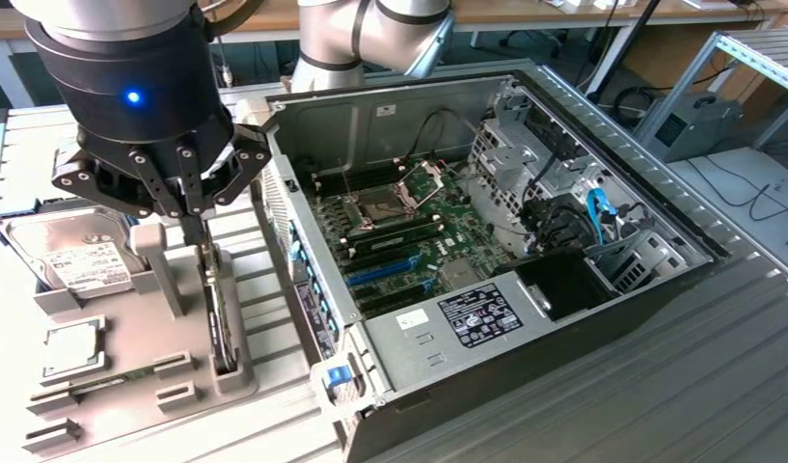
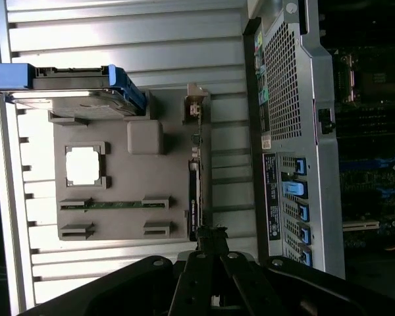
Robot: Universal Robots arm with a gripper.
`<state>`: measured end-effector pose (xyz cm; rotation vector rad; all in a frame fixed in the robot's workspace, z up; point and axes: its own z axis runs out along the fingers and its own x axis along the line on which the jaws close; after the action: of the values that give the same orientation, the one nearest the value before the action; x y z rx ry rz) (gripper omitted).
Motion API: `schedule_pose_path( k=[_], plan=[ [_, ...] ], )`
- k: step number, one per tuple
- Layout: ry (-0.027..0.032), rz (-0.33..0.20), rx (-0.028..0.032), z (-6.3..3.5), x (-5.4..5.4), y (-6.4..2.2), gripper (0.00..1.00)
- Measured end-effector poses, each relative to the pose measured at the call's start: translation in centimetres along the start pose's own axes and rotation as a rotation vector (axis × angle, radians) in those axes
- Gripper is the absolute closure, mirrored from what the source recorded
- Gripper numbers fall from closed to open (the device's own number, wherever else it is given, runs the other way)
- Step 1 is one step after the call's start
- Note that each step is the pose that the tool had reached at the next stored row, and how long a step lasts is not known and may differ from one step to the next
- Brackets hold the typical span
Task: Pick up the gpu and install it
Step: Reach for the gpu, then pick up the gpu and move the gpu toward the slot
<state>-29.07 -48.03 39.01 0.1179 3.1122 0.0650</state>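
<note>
1. No brand or word can be read: the white label on the hard drive (image 1: 82, 260), the black-and-white sticker on the power supply (image 1: 477, 313) and the stickers on the rear panel of the open computer case (image 1: 367, 116) all carry print too small to make out
2. The gpu (image 1: 217, 309) stands on its long edge in a slot of the grey holder tray (image 1: 123, 338), on the side nearest the case, with its pale bracket (image 2: 195, 105) at one end
3. The gripper (image 1: 192, 227) is down at the gpu's other end, not spread; its own body hides the meeting point, so I cannot tell whether it is pinching the card
4. A green memory stick (image 2: 115, 205) and a processor chip (image 2: 83, 164) sit in the same tray; the gripper covers part of the hard drive in the exterior view
</note>
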Motion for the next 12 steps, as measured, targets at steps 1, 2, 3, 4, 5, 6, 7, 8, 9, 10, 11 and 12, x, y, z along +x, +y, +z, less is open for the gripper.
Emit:
schedule_pose_path(
  k=[1,2,3,4,5,6,7,8,9,10,11,12],
  plan=[
    [0.0000,0.000,0.0000,0.00,0.00,0.00,0.89],
    [-0.0001,0.000,0.0000,0.00,0.00,0.00,0.89],
    [-0.0001,0.000,0.0000,0.00,0.00,0.00,0.89],
    [0.0000,0.000,0.0000,0.00,0.00,0.00,0.89],
    [0.0000,0.000,0.0000,0.00,0.00,0.00,0.89],
    [-0.0001,0.000,0.0000,0.00,0.00,0.00,0.89],
    [0.0000,0.000,0.0000,0.00,0.00,0.00,0.89],
    [0.0000,0.000,0.0000,0.00,0.00,0.00,0.89],
    [-0.0001,0.000,0.0000,0.00,0.00,0.00,0.89],
    [0.0000,0.000,0.0000,0.00,0.00,0.00,0.89],
    [-0.0001,0.000,0.0000,0.00,0.00,0.00,0.89],
    [-0.0001,0.000,0.0000,0.00,0.00,0.00,0.89]
  ],
)
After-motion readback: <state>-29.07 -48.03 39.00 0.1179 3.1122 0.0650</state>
